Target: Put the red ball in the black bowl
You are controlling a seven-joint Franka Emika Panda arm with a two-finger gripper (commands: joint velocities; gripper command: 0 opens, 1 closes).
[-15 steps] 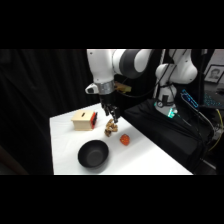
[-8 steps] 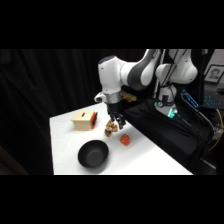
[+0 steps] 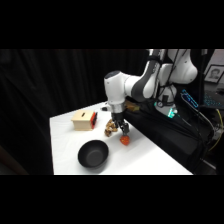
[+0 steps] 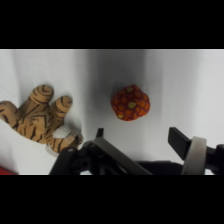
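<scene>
The gripper (image 3: 121, 131) hangs low over the white table (image 3: 65, 135), just above the ball (image 3: 124, 141) and a little to the far side of it. In the wrist view its two fingers (image 4: 181, 142) stand wide apart at the bottom of the picture, and nothing is between them; the gripper (image 4: 137, 142) holds nothing. The ball (image 4: 130, 102) lies on the table beyond the fingertips, in line with the gap but not yet inside it. It is red-orange with a bumpy surface and small pale dots.

The ball rests on the table toward its right edge. The bowl (image 3: 93, 154) stands to the left of the ball and nearer to the camera, close to the near edge of the table. The two are near each other but do not touch, and the bowl has nothing in it.

A brown striped lumpy thing (image 3: 110, 128) lies just left of the gripper, on the far side of the ball. In the wrist view this thing (image 4: 37, 116) shows lobes like fingers and dark stripes, and it is apart from the ball.

A tan box (image 3: 84, 120) with a red mark stands farther left, at the far part of the table.
</scene>
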